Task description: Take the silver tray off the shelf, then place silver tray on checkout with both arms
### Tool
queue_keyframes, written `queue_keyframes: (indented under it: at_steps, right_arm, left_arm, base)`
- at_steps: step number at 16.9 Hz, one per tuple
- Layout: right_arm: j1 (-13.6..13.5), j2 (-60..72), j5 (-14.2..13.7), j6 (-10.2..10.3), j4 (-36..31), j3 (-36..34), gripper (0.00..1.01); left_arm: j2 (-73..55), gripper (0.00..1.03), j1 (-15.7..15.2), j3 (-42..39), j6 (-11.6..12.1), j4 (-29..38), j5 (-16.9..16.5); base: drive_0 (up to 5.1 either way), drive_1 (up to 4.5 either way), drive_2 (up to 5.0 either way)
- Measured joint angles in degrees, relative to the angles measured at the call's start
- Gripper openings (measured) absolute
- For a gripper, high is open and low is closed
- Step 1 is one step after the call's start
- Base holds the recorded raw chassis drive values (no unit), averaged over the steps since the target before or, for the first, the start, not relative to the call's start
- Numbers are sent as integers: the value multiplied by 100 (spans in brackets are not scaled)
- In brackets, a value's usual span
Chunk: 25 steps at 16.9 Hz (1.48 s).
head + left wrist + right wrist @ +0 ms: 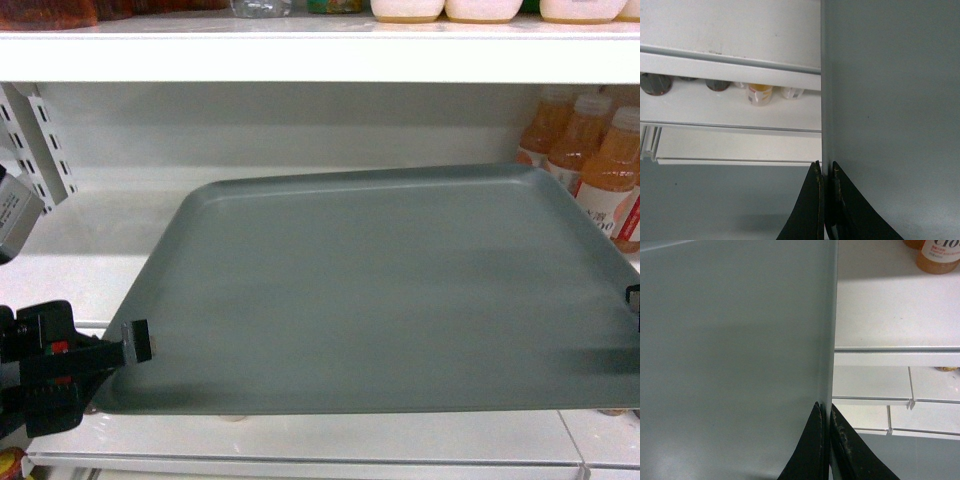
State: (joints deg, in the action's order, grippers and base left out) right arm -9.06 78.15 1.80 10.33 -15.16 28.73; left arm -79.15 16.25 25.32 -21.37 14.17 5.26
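Head view: the tray sits over the white shelf, just left of the juice bottles. The left end effector is pinched tight on the tray's left rim, the right end effector likewise clamped on its right rim, each with fingers either side of the edge.

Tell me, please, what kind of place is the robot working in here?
Most likely a shop or supermarket aisle. White shelf boards sit on slotted uprights, rows of orange drink bottles stand at the right, and more packaged goods line the shelf above the silver tray.
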Motion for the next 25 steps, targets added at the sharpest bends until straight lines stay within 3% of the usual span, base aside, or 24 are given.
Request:
queue_keyframes:
  at_steps: [16,25]
  right_arm:
    - [-2,15,42,57,13,-26,3]
    - [-4,22,44,59,17,-26,3]
  left_arm:
    - [-42,3,0,-15,-2,-31,46]
    - [-44,3,0,-15,-2,-31,48]
  base:
    - [0,0,0]
    - [8,-247,263]
